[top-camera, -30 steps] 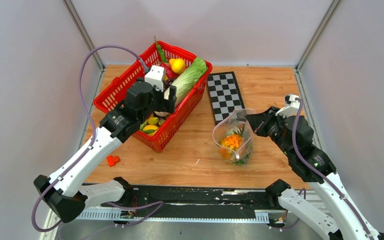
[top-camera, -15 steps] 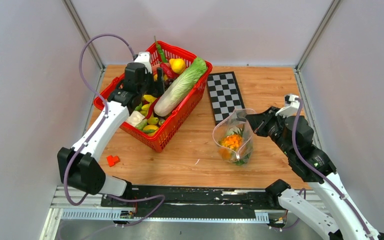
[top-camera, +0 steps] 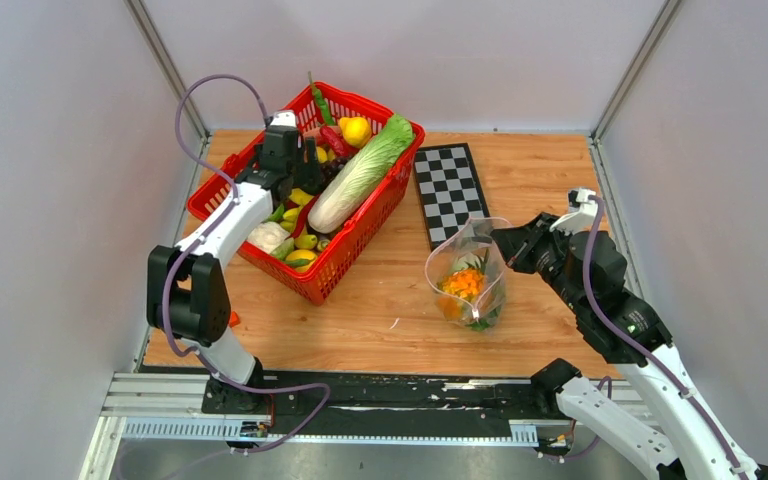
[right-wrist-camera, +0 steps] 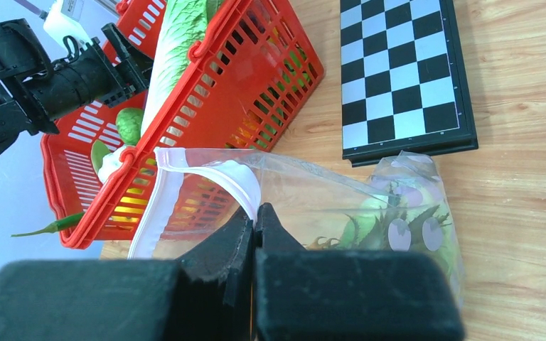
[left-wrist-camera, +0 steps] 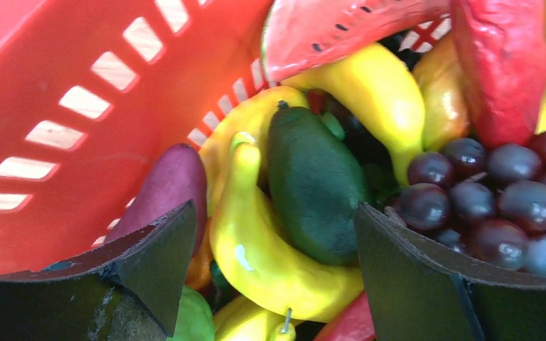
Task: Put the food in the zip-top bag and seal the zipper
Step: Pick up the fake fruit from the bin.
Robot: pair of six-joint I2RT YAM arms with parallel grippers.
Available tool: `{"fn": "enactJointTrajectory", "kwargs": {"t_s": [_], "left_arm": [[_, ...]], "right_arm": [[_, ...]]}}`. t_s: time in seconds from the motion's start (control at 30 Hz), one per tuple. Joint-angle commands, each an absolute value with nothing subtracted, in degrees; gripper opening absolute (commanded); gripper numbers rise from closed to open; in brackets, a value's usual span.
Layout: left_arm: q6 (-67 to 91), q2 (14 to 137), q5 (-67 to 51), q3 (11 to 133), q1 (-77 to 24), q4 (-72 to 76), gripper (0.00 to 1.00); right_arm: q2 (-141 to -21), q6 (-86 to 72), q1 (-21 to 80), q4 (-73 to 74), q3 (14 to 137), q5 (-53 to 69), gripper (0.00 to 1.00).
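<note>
The clear zip-top bag (top-camera: 472,272) stands open on the table with an orange piece (top-camera: 464,283) and green leafy food inside. My right gripper (top-camera: 508,240) is shut on the bag's rim, right at the pale zipper strip (right-wrist-camera: 158,202); the pinch shows in the right wrist view (right-wrist-camera: 254,213). My left gripper (top-camera: 300,178) is open and low in the red basket (top-camera: 355,245). In the left wrist view (left-wrist-camera: 274,213) its jaws stand either side of a yellow banana (left-wrist-camera: 270,256) and a dark green piece (left-wrist-camera: 316,185), holding nothing.
The basket also holds a long lettuce (top-camera: 360,175), purple grapes (left-wrist-camera: 498,192), a red chilli (left-wrist-camera: 501,64) and a watermelon slice (left-wrist-camera: 327,28). A checkerboard (top-camera: 450,190) lies behind the bag. A small red piece (top-camera: 232,318) lies by the left arm.
My left arm has swung from above the basket's middle to its far left part and gone down among the food. The right arm and bag have not moved.
</note>
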State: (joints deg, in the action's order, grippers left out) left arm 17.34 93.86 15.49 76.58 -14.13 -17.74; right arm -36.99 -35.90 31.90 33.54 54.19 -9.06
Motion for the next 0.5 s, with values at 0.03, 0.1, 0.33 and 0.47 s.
{"fn": "enactJointTrajectory", "kwargs": {"t_s": [0.03,0.1,0.33,0.47], "left_arm": [[19.0,92.9,21.2,74.7,-13.7,-10.7,0.86],[19.3,93.6,20.6,74.8,-13.6,-11.5,0.81],[20.1,95.6,19.0,73.5,-13.4,-11.0,0.75],[20.2,96.4,18.9,73.5,-12.9,-11.1,0.74]], "right_arm": [[-36.7,-35.3,31.7,29.2,54.7,-8.4,0.00],[-36.7,-35.3,31.7,29.1,54.7,-8.4,0.00],[-36.3,-35.4,31.8,29.3,54.9,-8.0,0.00],[-36.0,-35.3,31.7,29.6,55.0,-7.9,0.00]]}}
